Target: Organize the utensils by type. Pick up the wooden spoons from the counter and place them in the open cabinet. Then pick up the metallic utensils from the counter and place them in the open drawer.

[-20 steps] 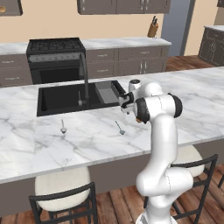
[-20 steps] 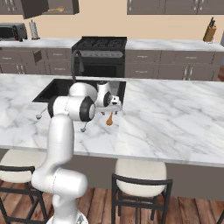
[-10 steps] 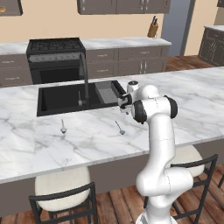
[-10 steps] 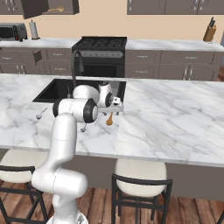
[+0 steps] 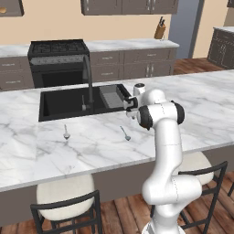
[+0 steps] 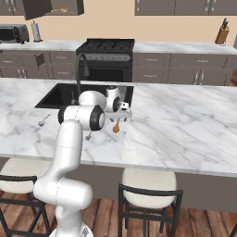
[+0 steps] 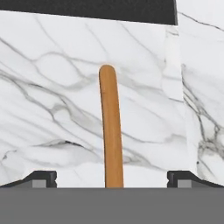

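Observation:
The wooden spoon [image 6: 116, 126] lies on the white marble counter [image 6: 185, 120] just in front of the sink. Its tan handle [image 7: 110, 127] runs up the middle of the hand view. My gripper [image 6: 121, 114] hangs right above it, open, and the handle lies between the two fingertips [image 7: 42, 178] with wide gaps on both sides. Two slim metal spoons [image 5: 66, 133] [image 5: 124, 133] lie on the counter left of the arm. High at the far left is the open cabinet [image 6: 46, 7], with something tan inside it.
A black sink [image 5: 73, 101] with a tall faucet [image 5: 87, 77] is sunk into the counter behind the spoons. Against the back wall are a stove [image 6: 105, 48], a toaster oven [image 6: 14, 33] and a knife block [image 6: 222, 33]. Stools stand below the counter's near edge.
The arm's elbow has shifted slightly and the hand has edged sideways over the wooden spoon. The jaws stay wide and nothing on the counter has moved.

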